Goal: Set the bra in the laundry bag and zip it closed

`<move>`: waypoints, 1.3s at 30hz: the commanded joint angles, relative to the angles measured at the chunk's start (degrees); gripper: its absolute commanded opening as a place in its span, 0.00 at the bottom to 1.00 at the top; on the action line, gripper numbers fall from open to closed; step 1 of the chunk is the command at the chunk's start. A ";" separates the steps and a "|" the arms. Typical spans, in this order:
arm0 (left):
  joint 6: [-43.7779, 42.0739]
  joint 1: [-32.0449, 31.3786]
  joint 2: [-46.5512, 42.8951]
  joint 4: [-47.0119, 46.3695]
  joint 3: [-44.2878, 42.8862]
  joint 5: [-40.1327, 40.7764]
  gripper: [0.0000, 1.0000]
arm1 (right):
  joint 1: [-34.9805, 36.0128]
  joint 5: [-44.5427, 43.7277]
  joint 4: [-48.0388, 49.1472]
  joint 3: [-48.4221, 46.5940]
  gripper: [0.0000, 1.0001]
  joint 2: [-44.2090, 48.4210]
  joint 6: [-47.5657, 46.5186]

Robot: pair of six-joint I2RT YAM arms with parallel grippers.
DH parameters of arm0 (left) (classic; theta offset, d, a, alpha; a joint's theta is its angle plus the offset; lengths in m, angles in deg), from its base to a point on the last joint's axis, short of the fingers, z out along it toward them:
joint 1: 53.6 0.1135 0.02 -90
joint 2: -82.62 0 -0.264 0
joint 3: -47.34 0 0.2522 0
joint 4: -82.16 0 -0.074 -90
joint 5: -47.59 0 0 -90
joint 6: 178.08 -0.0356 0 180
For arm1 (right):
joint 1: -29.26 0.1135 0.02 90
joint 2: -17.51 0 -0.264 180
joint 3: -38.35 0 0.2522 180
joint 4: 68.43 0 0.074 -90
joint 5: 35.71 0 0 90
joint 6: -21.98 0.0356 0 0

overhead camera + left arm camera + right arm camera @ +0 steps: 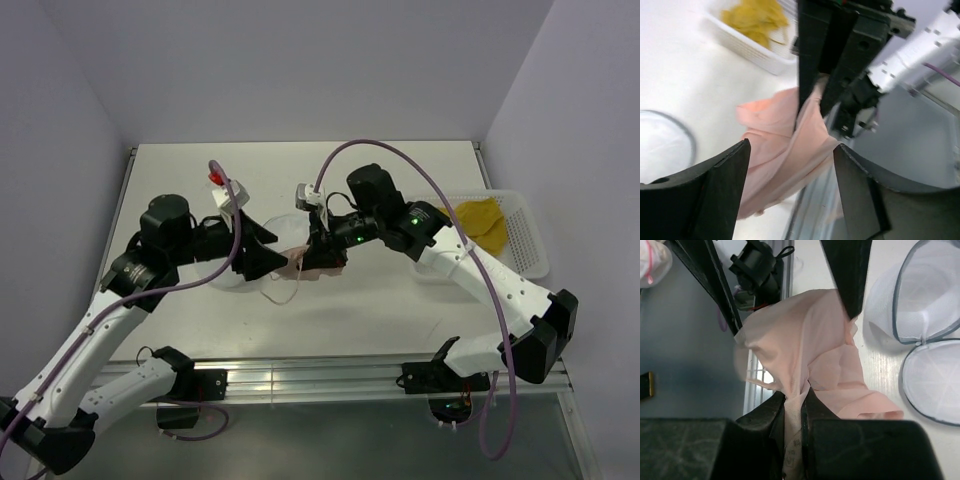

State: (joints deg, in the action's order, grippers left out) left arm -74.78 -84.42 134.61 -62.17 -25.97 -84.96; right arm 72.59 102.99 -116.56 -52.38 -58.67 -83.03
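The pink bra [298, 263] hangs bunched from my right gripper [322, 252], which is shut on its fabric [805, 340] well above the table. In the right wrist view the right gripper [794, 407] pinches a fold of it. My left gripper [262, 250] is open, its fingers either side of the hanging bra [782, 145] without touching it; the left gripper [790, 185] is empty. The laundry bag [932, 305], white mesh with a dark zip rim, lies open in two halves on the table beside the bra, and is partly hidden behind the grippers in the top view [285, 228].
A white plastic lattice basket [525, 240] holding a yellow cloth [482, 222] stands at the right edge; it also shows in the left wrist view [752, 47]. The table's near edge with its metal rail [330, 378] runs well below the grippers in the top view. Walls close in the far side.
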 commanded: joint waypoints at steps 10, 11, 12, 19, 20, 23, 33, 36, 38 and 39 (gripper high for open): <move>12.08 2.34 0.30 4.53 -5.58 46.48 0.83 | -5.97 -3.27 22.91 8.49 0.00 4.64 15.42; 13.32 4.61 1.35 5.41 -5.06 49.11 0.81 | -6.24 -3.62 24.77 9.37 0.00 5.25 17.45; 14.64 6.03 2.93 5.42 -3.48 49.83 0.81 | -6.42 -4.75 26.27 10.69 0.00 5.25 18.51; 22.29 15.53 4.00 2.35 6.28 52.56 0.76 | -6.77 -12.23 40.76 10.79 0.00 0.87 30.79; 23.08 16.67 4.26 2.17 6.98 52.91 0.76 | -6.86 -12.49 42.26 9.92 0.00 -1.23 32.48; 25.36 18.08 5.40 1.38 9.80 53.18 0.74 | -6.86 -12.41 48.24 8.16 0.00 -5.80 38.46; 29.42 18.79 6.36 -2.40 15.78 57.75 0.66 | -6.68 -6.70 63.35 2.00 0.00 -20.66 50.32; 29.68 19.31 7.95 -4.41 16.04 57.40 0.54 | -6.42 -5.47 66.35 0.95 0.00 -24.18 52.79; 29.94 19.40 8.30 -6.17 16.48 56.52 0.45 | -6.16 -4.77 67.50 0.07 0.00 -26.82 53.67; 29.94 19.40 8.65 -6.53 16.57 56.08 0.35 | -6.07 -4.24 68.29 -0.28 0.00 -27.61 54.20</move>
State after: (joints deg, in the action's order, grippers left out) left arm -45.56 -65.37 143.24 -64.00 -9.70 -28.85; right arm 66.06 96.17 -56.60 -48.95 -84.81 -32.45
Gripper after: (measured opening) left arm 0.407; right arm 0.145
